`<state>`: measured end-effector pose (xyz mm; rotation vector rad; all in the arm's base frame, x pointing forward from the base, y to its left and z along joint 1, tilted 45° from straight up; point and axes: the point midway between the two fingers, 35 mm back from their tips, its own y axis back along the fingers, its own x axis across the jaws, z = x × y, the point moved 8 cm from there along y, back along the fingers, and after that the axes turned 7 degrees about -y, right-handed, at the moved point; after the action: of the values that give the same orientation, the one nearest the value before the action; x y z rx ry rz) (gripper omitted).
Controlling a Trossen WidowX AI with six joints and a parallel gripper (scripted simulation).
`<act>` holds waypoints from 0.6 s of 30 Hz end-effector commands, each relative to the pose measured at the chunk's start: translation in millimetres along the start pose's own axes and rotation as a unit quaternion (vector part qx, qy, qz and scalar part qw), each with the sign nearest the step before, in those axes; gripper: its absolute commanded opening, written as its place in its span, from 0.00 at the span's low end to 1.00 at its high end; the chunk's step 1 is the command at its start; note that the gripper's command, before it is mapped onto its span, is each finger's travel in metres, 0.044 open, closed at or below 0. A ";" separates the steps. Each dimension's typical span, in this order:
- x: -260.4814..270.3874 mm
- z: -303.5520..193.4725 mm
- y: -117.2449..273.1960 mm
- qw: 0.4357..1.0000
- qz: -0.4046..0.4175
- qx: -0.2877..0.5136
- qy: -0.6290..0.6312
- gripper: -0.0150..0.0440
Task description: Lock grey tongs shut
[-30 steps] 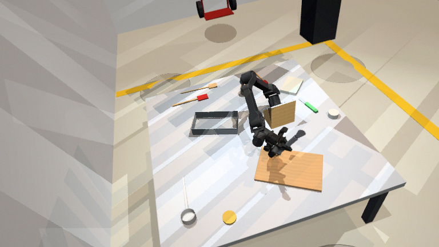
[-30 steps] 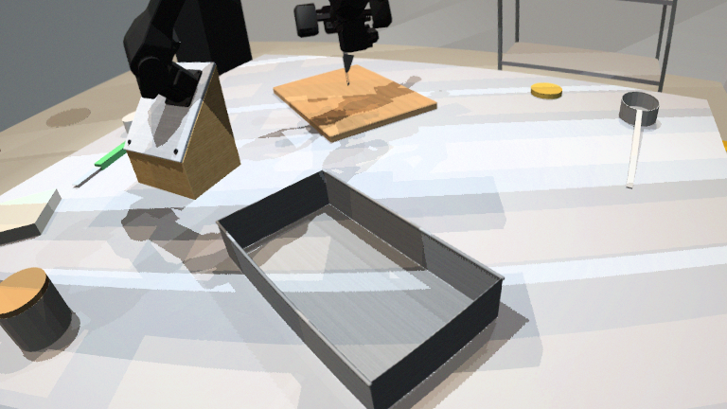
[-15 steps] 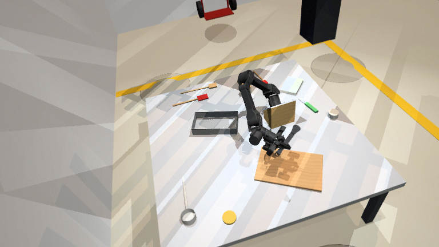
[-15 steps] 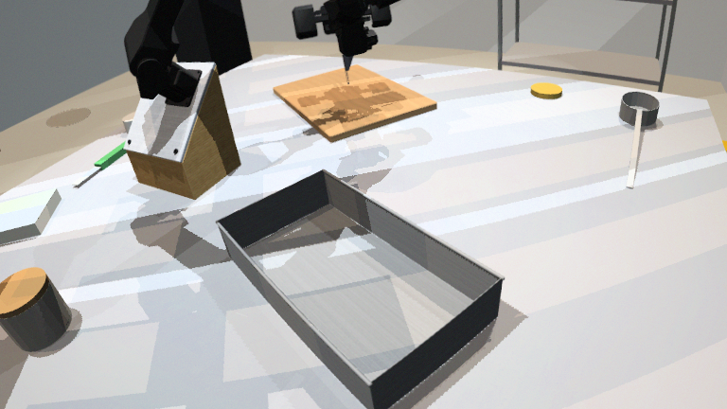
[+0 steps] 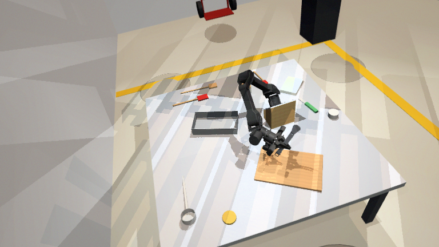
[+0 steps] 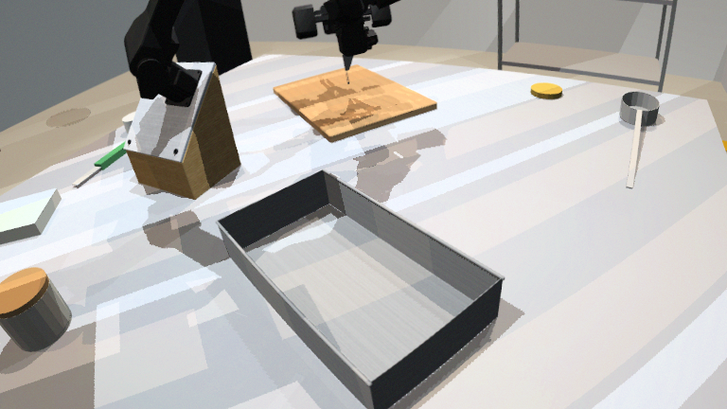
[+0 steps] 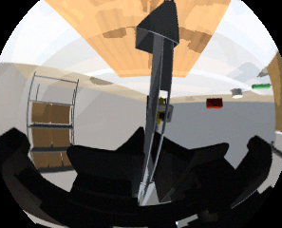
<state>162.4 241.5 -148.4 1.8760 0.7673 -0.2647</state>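
Observation:
The grey tongs [image 5: 293, 132] [image 7: 156, 71] are off the tin and look narrowed, with their two arms close together. They stand steeply tilted at my gripper, broad end up and thin end down near the board's back edge. Whether they are locked cannot be seen. My gripper [image 5: 288, 147] [image 6: 347, 65] [image 7: 143, 131] is shut on the tongs, above the back part of the wooden board [image 5: 314, 179] [image 6: 417, 107] [image 7: 107, 14]. The roasting tin [image 5: 215, 131] [image 6: 436, 350] is empty. The arm hides part of the tongs in the top and exterior views.
A wooden block with a slanted plate [image 5: 280, 115] [image 6: 214, 142] stands behind the board. A green-handled tool [image 5: 311, 107] [image 6: 111, 155] and a small white pot [image 5: 333, 114] lie to its right in the top view. A yellow disc [image 5: 228, 216] [image 6: 546, 90] and a handled pan [image 5: 188, 216] [image 6: 639, 110] are at the front left.

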 end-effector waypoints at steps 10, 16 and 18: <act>0.3 -1.3 -0.2 1.000 0.000 0.003 0.003 0.00; 3.6 -8.6 -9.1 0.999 -0.008 -0.049 -0.007 0.00; 5.0 -12.4 -13.5 0.997 -0.011 -0.077 -0.012 0.00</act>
<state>157.6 247.5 -153.8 1.7802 0.7730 -0.2570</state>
